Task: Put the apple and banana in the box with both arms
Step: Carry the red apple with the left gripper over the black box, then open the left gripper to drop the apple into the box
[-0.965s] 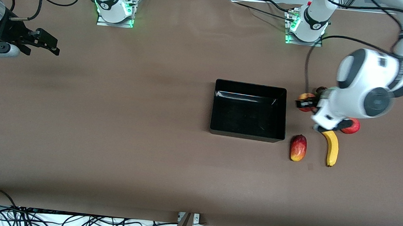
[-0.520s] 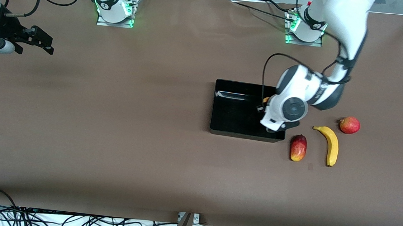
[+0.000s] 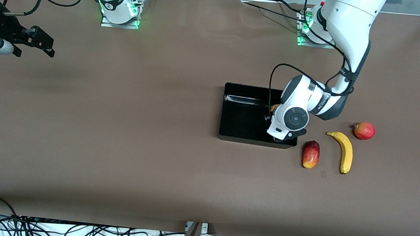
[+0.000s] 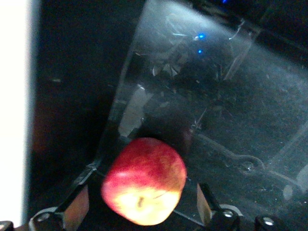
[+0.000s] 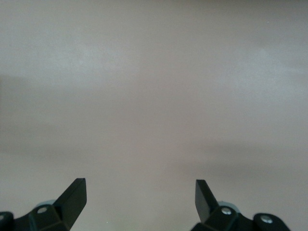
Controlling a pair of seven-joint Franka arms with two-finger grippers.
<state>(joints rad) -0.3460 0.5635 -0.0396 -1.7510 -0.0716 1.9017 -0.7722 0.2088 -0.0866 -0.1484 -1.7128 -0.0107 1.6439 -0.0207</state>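
Your left arm has swung from the fruit cluster to the box (image 3: 255,114), and its left claw (image 4: 143,211) now stands spread inside it, the apple (image 4: 144,180) loose between the fingers (image 4: 204,202) rather than pinched. That looks like a release just made, so the apple's half of the job seems done. Your banana (image 3: 344,151) lies on the tabletop (image 3: 119,126) beside the box, toward the left arm's end, between the oblong red-yellow fruit (image 3: 311,154) and the pinkish-red round fruit (image 3: 364,130). Meanwhile the right claw (image 5: 139,199) waits spread over bare tabletop, well apart from everything.
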